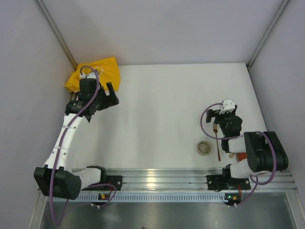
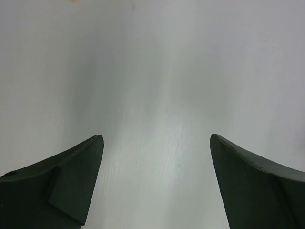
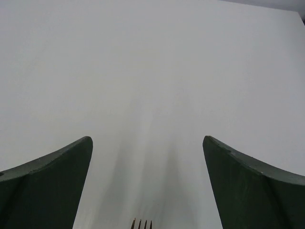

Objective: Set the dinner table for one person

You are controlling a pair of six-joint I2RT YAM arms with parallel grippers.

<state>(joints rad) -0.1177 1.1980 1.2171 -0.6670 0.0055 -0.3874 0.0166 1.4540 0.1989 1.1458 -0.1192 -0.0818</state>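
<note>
**Table not yet set, both claws empty**

From above, the white table (image 1: 162,100) fills the middle of the view, and its broad centre has nothing laid on it. A yellow cloth (image 1: 97,71) sits bunched in the far left corner. My left claw (image 1: 112,95) hangs just beside it, jaws spread wide and holding nothing. Near the right edge a fork (image 1: 218,143) lies flat with a small ring (image 1: 204,148) close by on its left, both just ahead of the ribbed rail (image 1: 162,179). My right claw (image 1: 215,117) hovers over the far end of the fork, equally wide and empty.

My left wrist camera shows the left claw (image 2: 156,137) over bare white tabletop, with nothing between the jaws.

My right wrist camera shows the right claw (image 3: 147,139) gaping too, with the fork (image 3: 142,223) tines poking in at the bottom edge, untouched.

I judge the job barely begun: the cloth wants spreading, then the fork and the rest want placing.
</note>
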